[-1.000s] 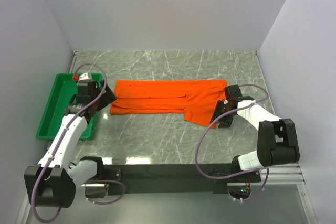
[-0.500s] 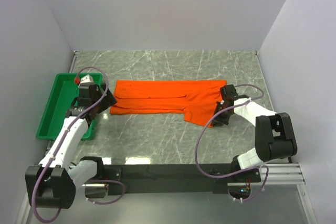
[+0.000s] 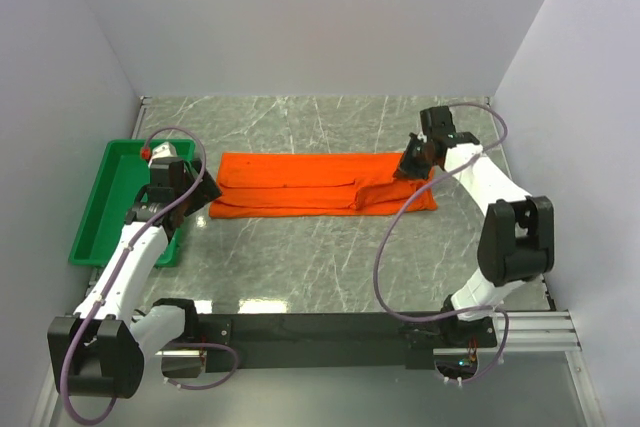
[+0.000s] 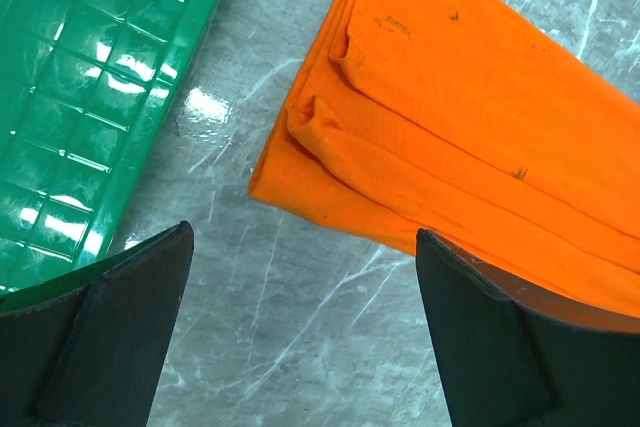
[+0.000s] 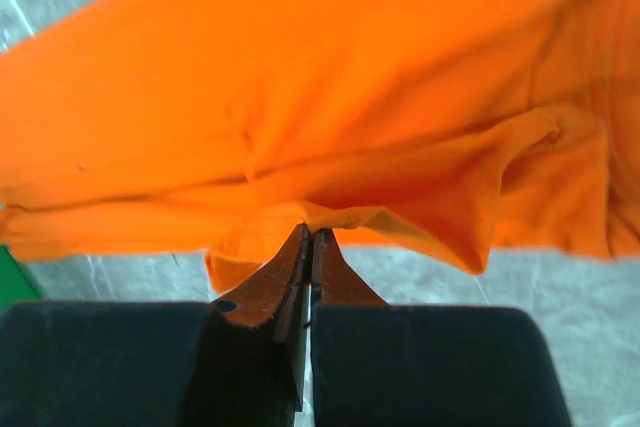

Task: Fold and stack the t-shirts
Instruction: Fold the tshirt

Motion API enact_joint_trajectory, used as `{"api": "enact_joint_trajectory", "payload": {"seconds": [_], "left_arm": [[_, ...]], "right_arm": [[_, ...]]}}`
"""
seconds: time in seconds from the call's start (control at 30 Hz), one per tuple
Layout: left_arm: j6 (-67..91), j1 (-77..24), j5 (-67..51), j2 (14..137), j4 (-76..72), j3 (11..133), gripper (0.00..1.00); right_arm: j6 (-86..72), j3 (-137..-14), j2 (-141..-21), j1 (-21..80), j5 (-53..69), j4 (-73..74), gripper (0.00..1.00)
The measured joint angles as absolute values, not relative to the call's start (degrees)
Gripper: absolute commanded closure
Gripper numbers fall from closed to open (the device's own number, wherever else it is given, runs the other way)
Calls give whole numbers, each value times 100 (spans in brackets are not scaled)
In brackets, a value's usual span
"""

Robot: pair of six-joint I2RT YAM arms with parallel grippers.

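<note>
The bright orange t-shirt (image 3: 300,183) lies as a long folded strip across the marble table. My right gripper (image 3: 408,169) is at the strip's right end and is shut on a bunched fold of the t-shirt (image 5: 330,97). The cloth is pinched at the fingertips of the right gripper (image 5: 310,232) and drapes away from them. My left gripper (image 3: 205,193) hovers by the strip's left end. In the left wrist view the left gripper (image 4: 302,239) stands wide open over bare marble, just short of the layered corner of the t-shirt (image 4: 470,107).
A green tray (image 3: 100,217) sits at the left edge of the table, close beside the left gripper; its gridded floor (image 4: 80,97) shows in the left wrist view. White walls close in the back and both sides.
The right gripper shut on the flap that hung down at the shirt's right front and carried it toward the back, so the shirt now forms an even strip. The left arm barely moved.
</note>
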State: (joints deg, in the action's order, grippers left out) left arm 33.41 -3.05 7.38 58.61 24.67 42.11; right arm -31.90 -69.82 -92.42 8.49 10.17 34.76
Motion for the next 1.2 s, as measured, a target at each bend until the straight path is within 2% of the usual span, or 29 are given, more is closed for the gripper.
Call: {"api": "enact_joint_trajectory", "payload": {"seconds": [0.23,0.5,0.93,1.07,1.1,1.2], "left_arm": [[3341,-305,740,5861,2467,4211,2],[3341,-305,744,5874,2469,4211,3],[3341,-305,742,5968,2471,4211,4],[3341,-305,738,6020,2469,4211,5],[3341,-305,735,6038,2469,4211,5],[3345,-305,690,6134,2469,4211,10]], "right_arm": [[-3188,-8064,-10331,849,1066,3548,100],[-3177,-8984,-11024,843,1009,3667,100],[-3170,-9463,-11625,768,1253,3430,92],[-3245,-9391,-11655,751,1157,3271,73],[-3260,-9327,-11631,744,1094,3177,65],[-3192,-9021,-11480,764,937,2919,53]]}}
